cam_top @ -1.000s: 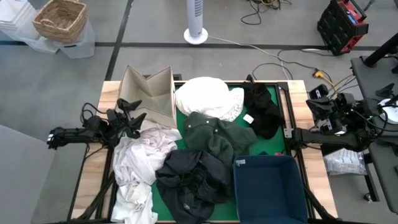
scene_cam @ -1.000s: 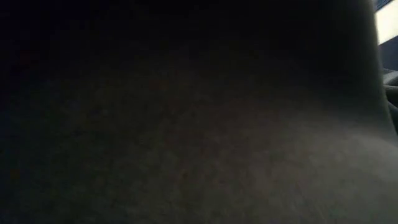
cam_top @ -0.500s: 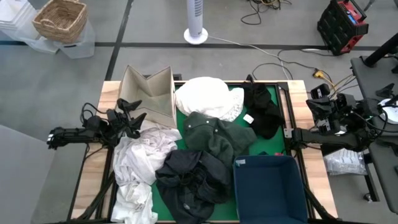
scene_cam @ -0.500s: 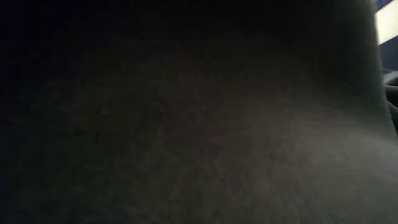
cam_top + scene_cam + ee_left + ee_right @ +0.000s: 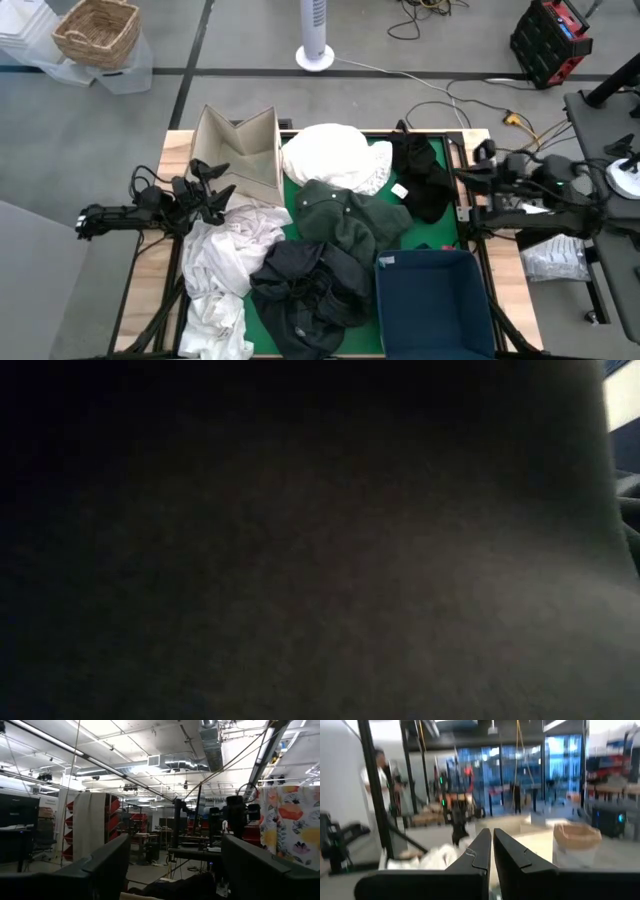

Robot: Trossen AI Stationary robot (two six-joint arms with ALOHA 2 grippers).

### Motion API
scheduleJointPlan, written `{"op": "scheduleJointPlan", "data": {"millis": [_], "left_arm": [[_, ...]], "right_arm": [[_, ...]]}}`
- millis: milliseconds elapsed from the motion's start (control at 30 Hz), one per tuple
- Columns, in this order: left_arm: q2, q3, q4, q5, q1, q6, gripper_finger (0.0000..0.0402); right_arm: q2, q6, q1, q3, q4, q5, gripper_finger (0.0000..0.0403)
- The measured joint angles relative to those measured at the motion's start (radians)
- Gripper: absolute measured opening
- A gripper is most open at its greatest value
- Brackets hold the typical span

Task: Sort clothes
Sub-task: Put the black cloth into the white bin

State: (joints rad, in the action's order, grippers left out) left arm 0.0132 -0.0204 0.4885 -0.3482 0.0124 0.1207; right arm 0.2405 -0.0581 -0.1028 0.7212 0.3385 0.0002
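Green felt covers the middle of the tabletop (image 5: 440, 236), and nearly all of it is buried under clothes (image 5: 330, 235) that lie unsorted in one loose heap. A white bundle (image 5: 330, 155) sits at the far side beside the cardboard box (image 5: 240, 150), a black piece (image 5: 425, 175) lies to its right, a dark green one (image 5: 350, 220) is in the middle, a charcoal one (image 5: 305, 285) is nearer the front, and a pale grey-white one (image 5: 220, 265) spills over the front left edge. The box looks empty, and so does the blue bin (image 5: 435, 300) at the front right (as far as the overhead view shows), so the sorting seems hardly begun, with every piece left to place.

The left hand (image 5: 212, 178) hovers beside the box, high above the pale piece, fingers spread wide and holding nothing. The right hand (image 5: 478, 153) is over the tabletop's right side, fingers (image 5: 512, 852) pressed together and empty. The low view is blocked by something dark.
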Motion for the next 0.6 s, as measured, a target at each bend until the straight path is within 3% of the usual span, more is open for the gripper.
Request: {"op": "scheduleJointPlan", "data": {"millis": [267,600], "left_arm": [[0.0,-0.009,-0.002,0.03,0.0,0.0,0.0287],[0.002,-0.046,-0.047,0.025,0.0,0.053,0.0287]], "right_arm": [[0.174,0.051,0.0,-0.043,-0.061,0.0,0.0013],[0.25,0.052,-0.001,-0.336,-0.619,0.0,0.0013]]}}
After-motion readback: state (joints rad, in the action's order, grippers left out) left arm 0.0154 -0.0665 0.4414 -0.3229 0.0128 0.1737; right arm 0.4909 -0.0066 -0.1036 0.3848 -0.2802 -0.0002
